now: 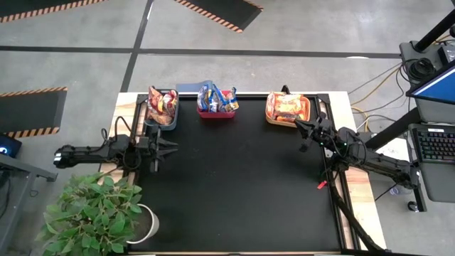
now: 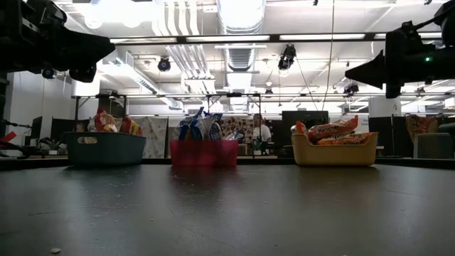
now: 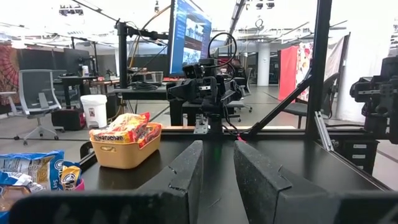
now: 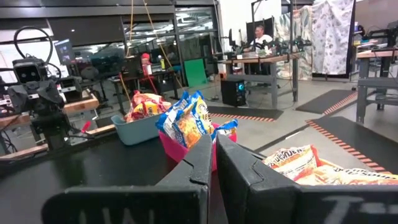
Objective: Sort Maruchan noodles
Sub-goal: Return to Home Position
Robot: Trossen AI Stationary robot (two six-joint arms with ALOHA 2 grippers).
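Note:
All the noodle packets I can see lie in three bins along the table's far edge. Red-orange ones fill the blue-grey bin (image 1: 162, 107) on the left. Blue-and-yellow ones (image 1: 215, 97) stand in the red bin (image 2: 204, 153) in the middle. Orange ones (image 1: 286, 106) fill the yellow bin (image 2: 334, 151) on the right. No packet shows on the black mat. My left gripper (image 1: 173, 148) (image 3: 218, 149) hovers near the table's left edge, just in front of the blue-grey bin, open by a narrow gap. My right gripper (image 1: 298, 126) (image 4: 214, 142) hovers just in front of the yellow bin, shut and empty.
A potted plant (image 1: 92, 213) stands at the near left corner. The black mat (image 1: 242, 185) between the arms is bare. A cable with a red tip (image 1: 321, 185) runs along the mat's right edge. A keyboard and a screen (image 1: 434, 146) sit off the table to the right.

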